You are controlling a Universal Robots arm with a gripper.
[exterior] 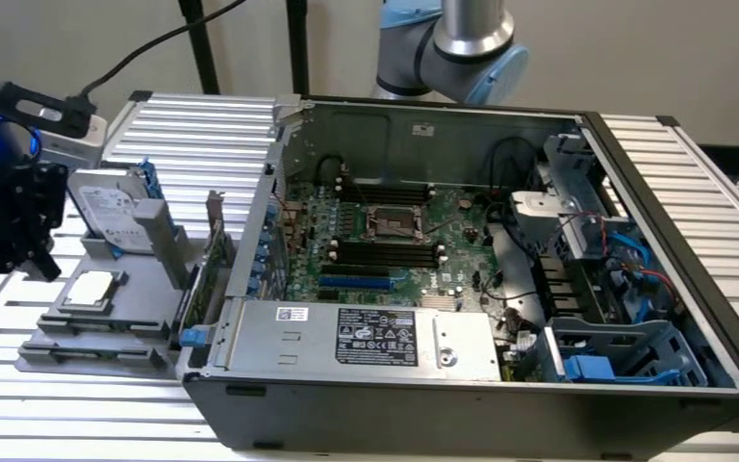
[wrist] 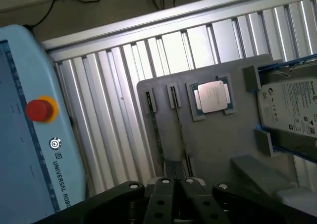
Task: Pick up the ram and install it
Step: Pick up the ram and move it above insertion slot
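Hovering with pincer [wrist: 176,177] low over tray [wrist: 218,149] on bench [wrist: 114,115], at near end of ram [wrist: 181,130], second stick [wrist: 156,130] alongside; CPU [wrist: 213,96] and drive [wrist: 292,110] beyond; pincer shut, holding nothing

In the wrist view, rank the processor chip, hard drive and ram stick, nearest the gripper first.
1. ram stick, in its tray slot just ahead of the gripper.
2. processor chip, flat on the tray beyond.
3. hard drive, at the tray's edge.
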